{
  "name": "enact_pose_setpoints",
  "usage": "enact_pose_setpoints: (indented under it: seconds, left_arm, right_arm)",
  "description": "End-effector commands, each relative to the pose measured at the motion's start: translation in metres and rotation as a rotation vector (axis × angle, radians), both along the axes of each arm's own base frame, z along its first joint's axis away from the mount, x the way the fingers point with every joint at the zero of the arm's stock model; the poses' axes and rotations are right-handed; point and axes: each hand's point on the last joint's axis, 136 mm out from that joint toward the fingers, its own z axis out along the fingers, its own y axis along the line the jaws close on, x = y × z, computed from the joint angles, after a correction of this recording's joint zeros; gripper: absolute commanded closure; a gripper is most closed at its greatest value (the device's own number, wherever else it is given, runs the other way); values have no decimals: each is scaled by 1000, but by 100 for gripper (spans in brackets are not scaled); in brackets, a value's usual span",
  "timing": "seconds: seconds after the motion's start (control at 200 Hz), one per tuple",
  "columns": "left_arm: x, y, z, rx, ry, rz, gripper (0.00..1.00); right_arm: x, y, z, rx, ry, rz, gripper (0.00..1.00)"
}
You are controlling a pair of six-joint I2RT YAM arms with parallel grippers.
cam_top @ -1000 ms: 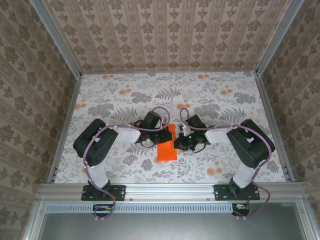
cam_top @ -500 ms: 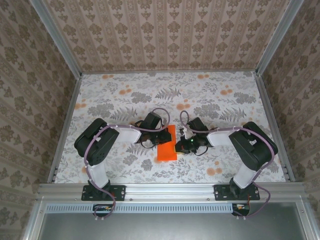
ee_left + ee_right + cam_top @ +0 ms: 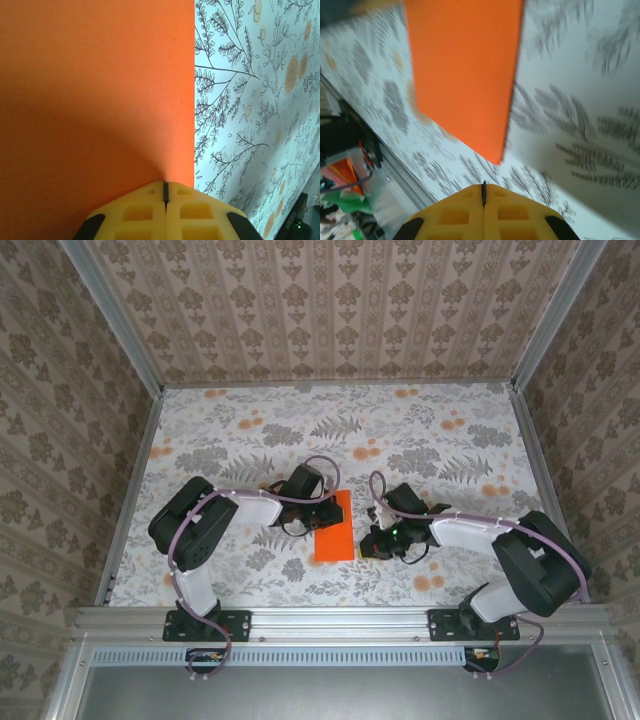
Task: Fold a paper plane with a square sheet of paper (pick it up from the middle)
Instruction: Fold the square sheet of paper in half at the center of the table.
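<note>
Left fingers (image 3: 150,196), yellow moulded pads: clenched tip to tip, with nothing between them. They are sitting over the face of the thin bright orange paper sheet (image 3: 336,538), close beside one of its straight edges. Whether they are pressing on it or hovering just above cannot be told from the wrist view.

Right fingers (image 3: 467,197), same yellow make: also clenched and carrying nothing. They are standing off the sheet, over bare table, with the sheet's nearest corner lying just ahead of the tips. That wrist picture is smeared, so no finer detail is being claimed.

The sheet is lying flat on the pale floral-printed surface (image 3: 450,440), between the two arms and roughly central. It is showing as a long rectangle rather than a square, so it is judged to be folded once, with no pointed nose formed yet. Its long axis is running away from the arm bases toward the back wall.

Governing relation: the left arm is reaching the sheet from its left side and overlapping it. The right fingers are lying near its right side toward the near end, but apart from it. The left arm is therefore the nearer.

In my judgement the next crease is calling for the right fingers to come in across the short axis while the left ones are pinning the sheet. The risk is clenched fingers skidding the thin paper across the surface.
</note>
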Motion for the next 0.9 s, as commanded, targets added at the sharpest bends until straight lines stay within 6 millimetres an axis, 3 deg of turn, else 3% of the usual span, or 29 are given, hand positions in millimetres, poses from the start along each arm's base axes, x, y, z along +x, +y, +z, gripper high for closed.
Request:
enact_pose_setpoints:
  seconds: [0.0, 0.115, 0.225, 0.44, 0.61, 0.895]
  left_arm:
    - [2, 6, 18, 22, -42, 15, 98]
    - [-5, 11, 27, 24, -51, 41, 96]
    - [-20, 17, 21, 46, -31, 49, 98]
    - [-41, 14, 2, 67, 21, 46, 100]
    - [-47, 11, -8, 85, 48, 42, 100]
    - [-68, 48, -41, 284, 131, 65, 100]
  right_arm:
    - [47, -6, 22, -5, -109, -124, 95]
    - [73, 6, 25, 35, -119, -134, 96]
    - [87, 22, 23, 84, -105, -102, 97]
    - [95, 42, 6, 121, -57, -53, 97]
    - [95, 44, -12, 111, -25, -50, 97]
    - [109, 33, -34, 59, -25, -93, 98]
